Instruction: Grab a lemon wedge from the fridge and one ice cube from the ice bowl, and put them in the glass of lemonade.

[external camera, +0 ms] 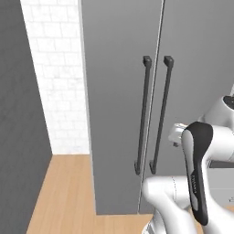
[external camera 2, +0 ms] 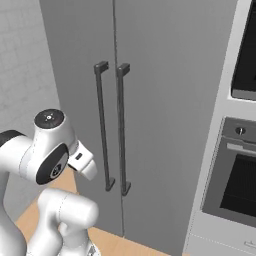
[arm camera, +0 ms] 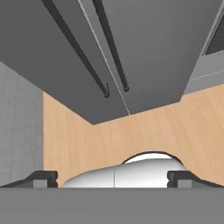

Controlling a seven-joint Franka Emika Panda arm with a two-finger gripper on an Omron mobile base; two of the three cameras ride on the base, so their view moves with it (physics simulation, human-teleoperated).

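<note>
End effector [arm camera: 113, 179] folded back close to the base, aimed down at the floor; fingertips [arm camera: 41, 178] spread wide apart at the two lower corners of the hand view, nothing between them. Arm [external camera: 197, 173] bent sharply at the elbow, dark-banded link upright in the left base view; wrist stub [external camera 2: 82, 162] poking toward the doors in the right base view.

Directly below and ahead of the end effector: bare wooden floor [arm camera: 144, 131], open across the whole stretch up to the cabinet foot.

Beyond that strip: fridge [external camera 2: 165, 100], both doors shut, seam running vertically between them. Two dark bar handles [external camera: 142, 116] flanking the seam, lower ends [arm camera: 106, 93] hanging just past the floor strip, well apart from the fingertips. Lower front edge of the fridge meeting the floor in a clean line, left corner [arm camera: 92, 123] nearest.

To the left of the fridge: white tiled wall [external camera: 57, 77] set back in a recess, dark grey wall [external camera: 18, 114] nearer, floor open in between.

To the right of the fridge: black-glass oven [external camera 2: 240, 185] built into a pale column, flush with the doors.
</note>
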